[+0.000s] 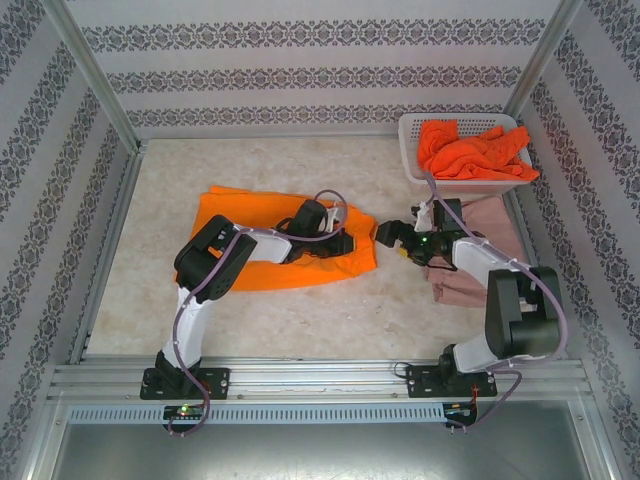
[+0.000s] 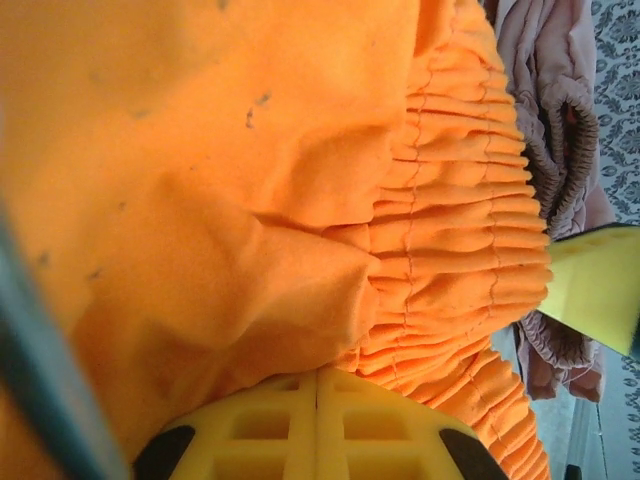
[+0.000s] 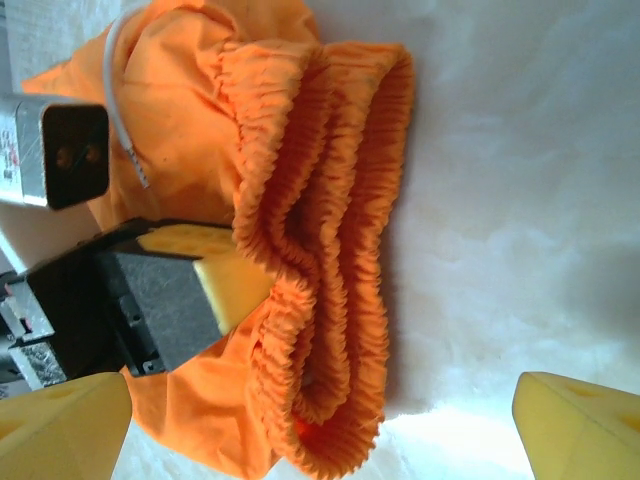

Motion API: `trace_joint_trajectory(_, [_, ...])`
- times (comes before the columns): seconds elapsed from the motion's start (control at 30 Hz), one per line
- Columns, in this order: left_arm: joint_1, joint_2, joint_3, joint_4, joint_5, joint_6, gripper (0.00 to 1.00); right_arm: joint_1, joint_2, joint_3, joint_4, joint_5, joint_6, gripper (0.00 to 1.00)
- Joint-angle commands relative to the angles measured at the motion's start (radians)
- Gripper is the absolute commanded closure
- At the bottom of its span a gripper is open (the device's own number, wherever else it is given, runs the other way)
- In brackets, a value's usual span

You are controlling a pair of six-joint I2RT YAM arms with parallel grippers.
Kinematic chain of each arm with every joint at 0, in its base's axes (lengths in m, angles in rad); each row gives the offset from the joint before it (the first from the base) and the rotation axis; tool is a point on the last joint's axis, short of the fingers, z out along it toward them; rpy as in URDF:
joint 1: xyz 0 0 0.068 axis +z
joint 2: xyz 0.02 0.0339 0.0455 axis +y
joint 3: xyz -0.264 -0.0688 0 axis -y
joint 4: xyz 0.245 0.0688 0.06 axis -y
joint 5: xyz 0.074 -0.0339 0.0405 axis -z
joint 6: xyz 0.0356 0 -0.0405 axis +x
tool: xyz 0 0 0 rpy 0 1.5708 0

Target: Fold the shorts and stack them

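The orange shorts (image 1: 255,250) lie spread on the table left of centre, their gathered waistband (image 3: 330,180) pointing right. My left gripper (image 1: 338,240) is shut on the orange shorts (image 2: 250,200) near that waistband, its yellow fingers (image 2: 290,420) pressed together under the cloth. My right gripper (image 1: 385,236) stands open just right of the waistband, its fingertips (image 3: 580,425) wide apart with the waistband's end between them. The dusty pink shorts (image 1: 490,225) lie under the right arm. The red-orange shorts (image 1: 470,150) sit bunched in the basket.
A white mesh basket (image 1: 410,130) stands at the back right corner. Metal frame posts and patterned walls enclose the table. Bare marbled tabletop (image 1: 300,320) lies in front of the orange shorts and at the back left.
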Motion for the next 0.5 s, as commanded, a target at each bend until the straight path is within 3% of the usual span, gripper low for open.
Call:
trace_joint_trajectory(0.0, [0.021,-0.014,-0.064,0.012,-0.014,-0.025,0.95,0.025,0.045,0.045,0.032,-0.032,0.044,0.02])
trace_joint_trajectory(0.47, [0.024,-0.006,-0.153,0.086,-0.022,-0.053,0.96,0.148,0.211,0.122,0.096,0.009,0.134,0.02])
